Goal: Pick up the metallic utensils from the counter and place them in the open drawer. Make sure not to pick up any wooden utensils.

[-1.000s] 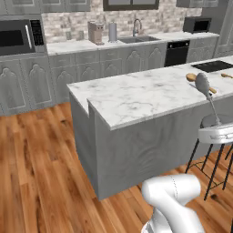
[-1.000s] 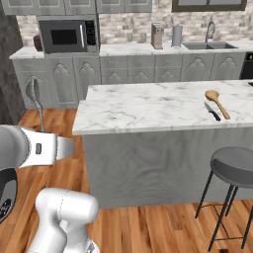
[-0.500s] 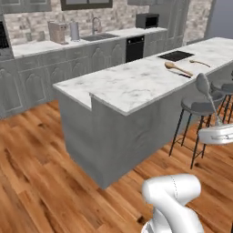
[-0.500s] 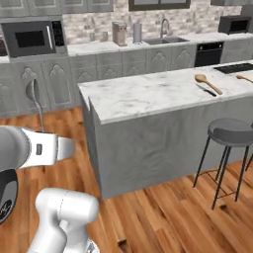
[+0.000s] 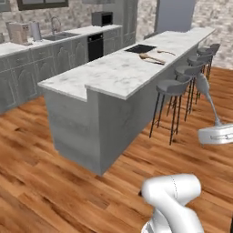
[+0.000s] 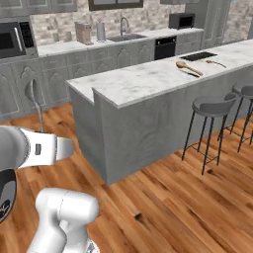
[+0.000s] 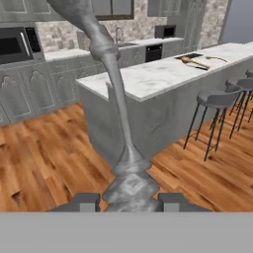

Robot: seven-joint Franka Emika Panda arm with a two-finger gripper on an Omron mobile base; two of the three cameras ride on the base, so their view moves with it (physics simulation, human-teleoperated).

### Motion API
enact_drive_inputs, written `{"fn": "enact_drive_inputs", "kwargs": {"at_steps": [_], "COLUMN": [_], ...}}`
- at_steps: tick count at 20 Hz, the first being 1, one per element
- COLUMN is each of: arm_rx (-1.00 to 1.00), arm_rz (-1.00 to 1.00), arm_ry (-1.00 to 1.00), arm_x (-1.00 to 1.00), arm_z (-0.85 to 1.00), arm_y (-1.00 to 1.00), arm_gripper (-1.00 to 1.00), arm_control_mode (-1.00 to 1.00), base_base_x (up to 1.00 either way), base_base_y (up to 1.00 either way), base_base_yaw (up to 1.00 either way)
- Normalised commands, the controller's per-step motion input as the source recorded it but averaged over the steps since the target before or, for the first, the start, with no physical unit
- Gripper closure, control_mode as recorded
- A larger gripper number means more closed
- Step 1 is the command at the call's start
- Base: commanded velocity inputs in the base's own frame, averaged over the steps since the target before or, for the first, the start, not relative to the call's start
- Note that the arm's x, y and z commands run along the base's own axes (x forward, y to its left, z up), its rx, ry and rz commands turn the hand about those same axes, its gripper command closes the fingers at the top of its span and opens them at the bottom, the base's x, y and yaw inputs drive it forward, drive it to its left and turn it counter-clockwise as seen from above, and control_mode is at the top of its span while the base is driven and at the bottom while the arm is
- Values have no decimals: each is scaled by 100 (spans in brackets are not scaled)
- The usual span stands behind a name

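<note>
Pincer (image 7: 127, 202): two small dark finger tips (image 7: 85, 201) closed on the thick, lumpy end of the grey metal spoon (image 7: 121, 99), one tip at each side of it. Entries run from my left to my right.

1. Microwave (image 7: 12, 46), black glass front in a steel frame. Far ahead of the pincer and to its left, set among grey arch-panelled cabinet doors (image 7: 47, 91).
2. Grey metal spoon. Dull, matte grey. A thin handle rises from the pincer, leans slightly left and widens into the bowl at the top. In the left base view it stands up from my white hand (image 5: 217, 134).
3. Floor (image 7: 44, 148), glossy reddish-brown wood planks. It lies below and ahead of the pincer.
4. Counter (image 7: 158, 74), a long white marble slab with faint grey veins on a grey wood-grain base with flat sides. Well ahead of the pincer and to its right.
5. Wooden spoon (image 7: 190, 60), light tan, with an oval bowl and a straight handle. It lies flat on the far part of the counter, well apart from the pincer.
6. Knife (image 6: 185, 73), a small dark sliver lying just beside the wooden spoon. Too small to make out its blade.
7. Cooktop (image 6: 197, 56), a flat black rectangle set in the marble just past the wooden spoon.
8. Stools (image 7: 215, 99), with round grey padded seats on thin black metal legs. They stand in a row along the counter's side, to the right of the pincer.
</note>
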Motion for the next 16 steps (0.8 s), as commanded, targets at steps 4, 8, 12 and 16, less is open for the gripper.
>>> {"fn": "enact_drive_inputs", "kwargs": {"at_steps": [4, 8, 12, 16], "arm_rx": [0, 0, 0, 0], "arm_rz": [0, 0, 0, 0], "arm_ry": [0, 0, 0, 0], "arm_x": [0, 0, 0, 0], "arm_z": [0, 0, 0, 0], "arm_y": [0, 0, 0, 0], "arm_gripper": [100, 100, 100, 100], "arm_control_mode": [100, 100, 100, 100], "base_base_x": [-49, -20, 14, 47], "base_base_y": [100, 100, 100, 100], "base_base_yaw": [-41, -38, -38, -36]}}
